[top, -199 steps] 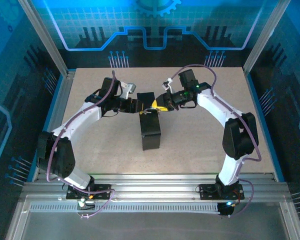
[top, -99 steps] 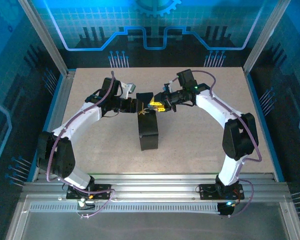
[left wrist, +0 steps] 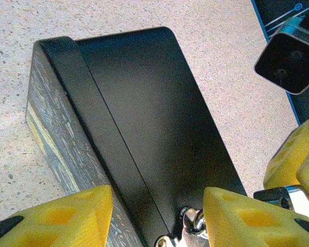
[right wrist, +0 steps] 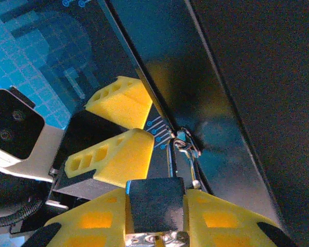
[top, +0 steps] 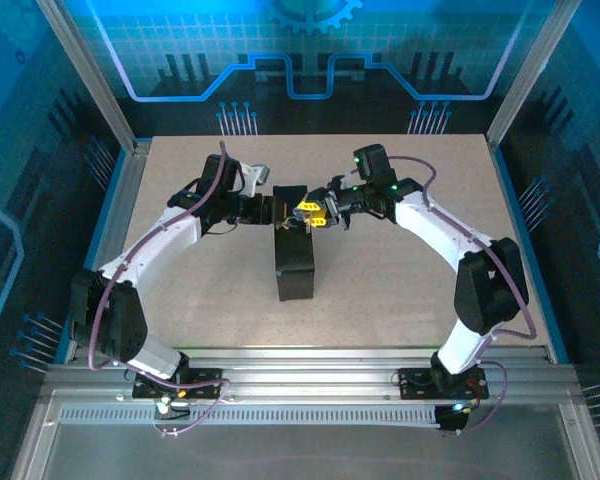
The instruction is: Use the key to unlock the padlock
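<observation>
The dark box (left wrist: 144,113), black on its broad face with a swirling blue-yellow print along its side, lies near the middle of the speckled table (top: 400,280), its long axis running towards the arm bases. Both arms meet at the box's far end. The left gripper (left wrist: 154,218) is beside that end with its jaws about half apart and empty, both yellow pads free near the padlock. The padlock (right wrist: 155,203) hangs at this same end, its thin silver shackle (right wrist: 171,154) looped through a small metal ring (right wrist: 188,145) fixed to the box beside the lid seam. The right gripper (right wrist: 155,218) is closed narrowly on the padlock's body, a yellow pad pressed on either side of it, just beside the left gripper's fingers (right wrist: 110,157).
</observation>
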